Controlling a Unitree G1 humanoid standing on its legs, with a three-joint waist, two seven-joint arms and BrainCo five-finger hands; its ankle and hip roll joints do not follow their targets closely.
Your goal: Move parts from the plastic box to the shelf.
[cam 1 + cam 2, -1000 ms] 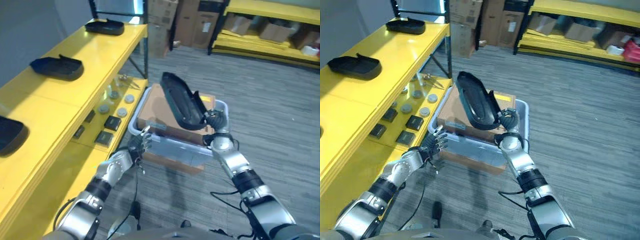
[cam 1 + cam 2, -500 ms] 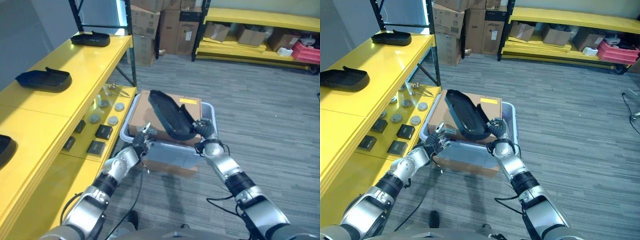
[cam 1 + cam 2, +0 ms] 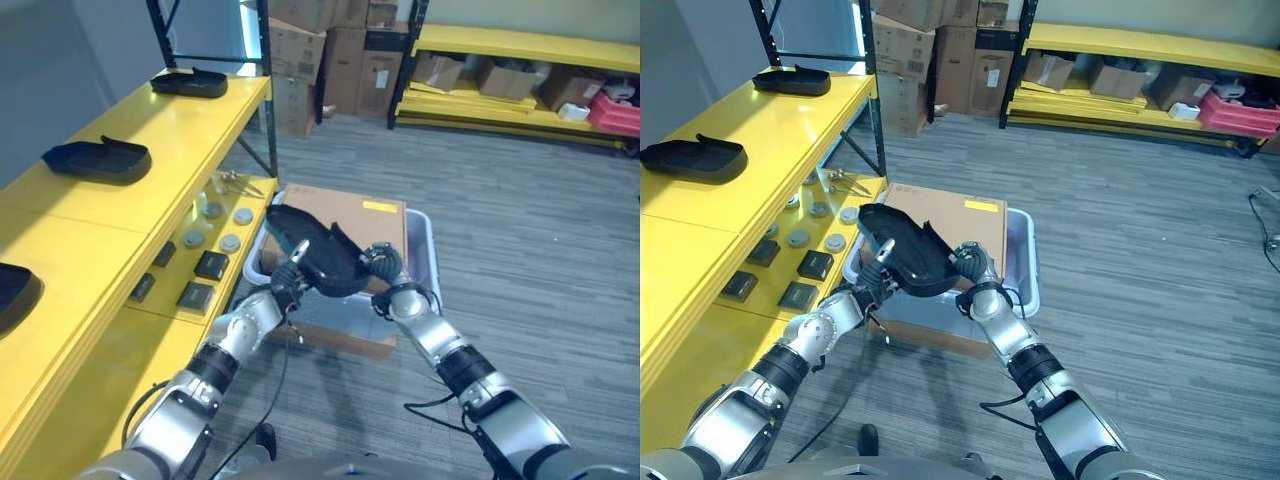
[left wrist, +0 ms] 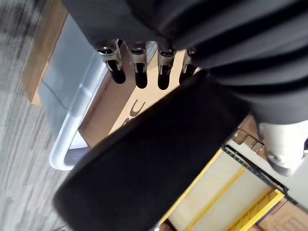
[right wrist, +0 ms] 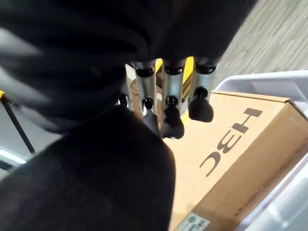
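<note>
Item: black moulded part [image 3: 318, 258], held over the cardboard box [image 3: 345, 215] that sat in the pale plastic box [image 3: 425, 262]. Compare a second ago and you found it lowered: then it stood steeply on edge above your right hand, now it lay nearly flat and reached toward the shelf side.

Right hand [image 3: 384, 270]: fingers curled at the part's near end, gripping it. In the right wrist view the dark-tipped fingers [image 5: 169, 115] bent over the part's edge.

Left hand [image 3: 286, 284]: a second ago it hung apart by the box rim with nothing in it; now it had come up under the part's left end. In its wrist view the fingers [image 4: 139, 67] were fairly straight alongside the part, so you had support there, not a closed grip.

Reading: likely a two-handed carry being set up, the part out of the box but not yet delivered.

Surroundings: yellow shelf [image 3: 150, 160] to your left, already bearing similar black parts [image 3: 95, 160]; a lower tier carried round discs [image 3: 230, 242] and small black blocks [image 3: 210, 265].
</note>
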